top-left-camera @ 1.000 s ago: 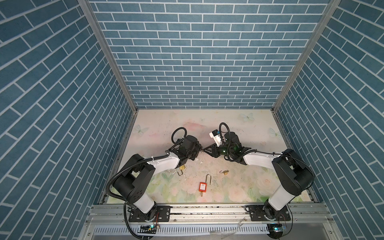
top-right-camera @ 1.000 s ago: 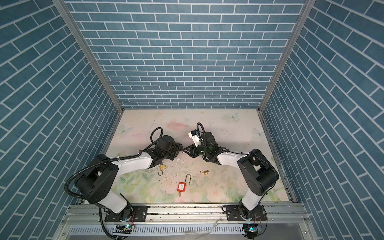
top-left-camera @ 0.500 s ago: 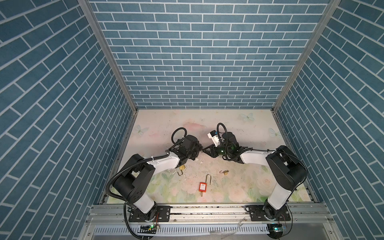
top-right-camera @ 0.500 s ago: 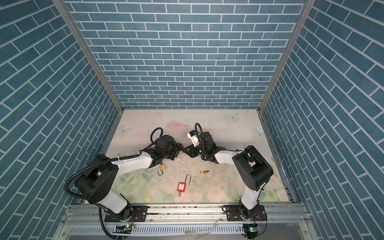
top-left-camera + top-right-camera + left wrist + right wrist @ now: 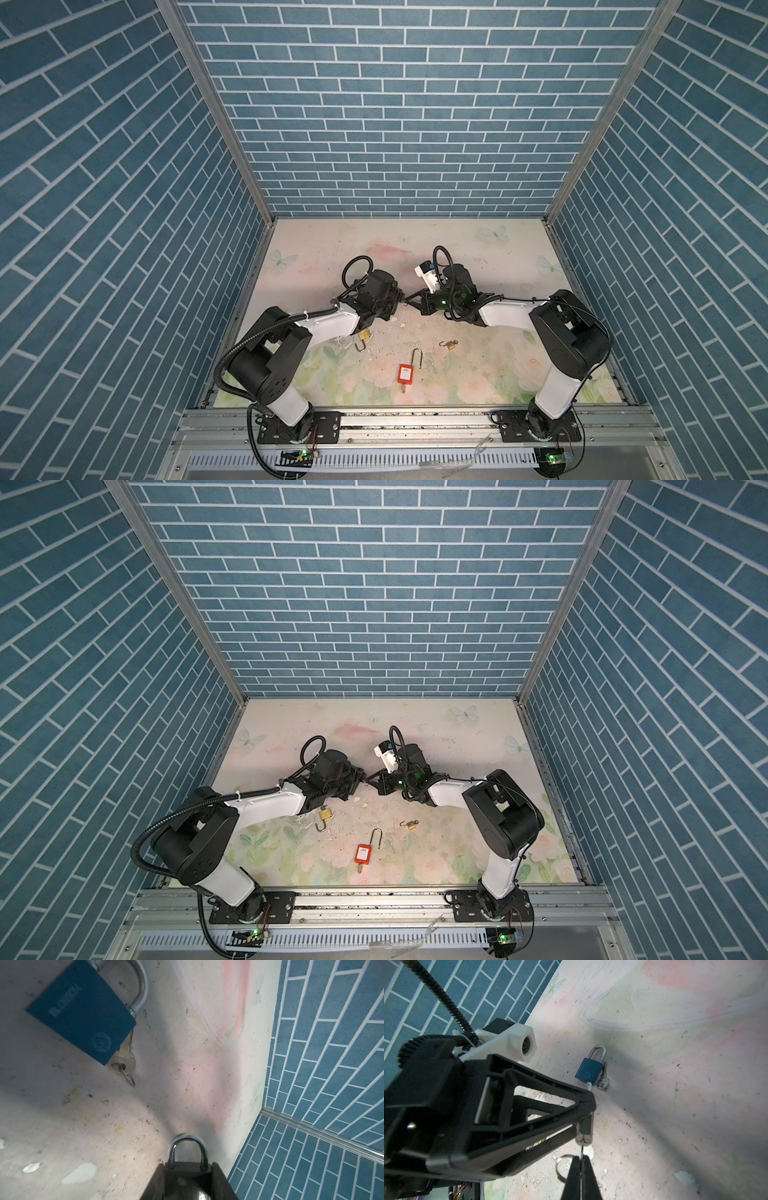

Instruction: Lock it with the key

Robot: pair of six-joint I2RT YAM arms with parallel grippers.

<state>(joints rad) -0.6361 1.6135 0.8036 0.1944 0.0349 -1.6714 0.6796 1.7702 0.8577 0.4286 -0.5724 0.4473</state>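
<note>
Dark padlock, bottom centre of the left wrist view, is clamped in the left gripper so its keyway faces the right gripper, pinched together on the key at its slot.

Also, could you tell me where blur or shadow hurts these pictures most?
Left wrist view: the held black padlock is dark and soft, and the lettering on the blue padlock is smeared. Right wrist view: the blue padlock is crisp, the key in the right tool is a thin edge-on sliver, and a broad shadow crosses the table. Both top views: evenly lit and sharp.
</note>
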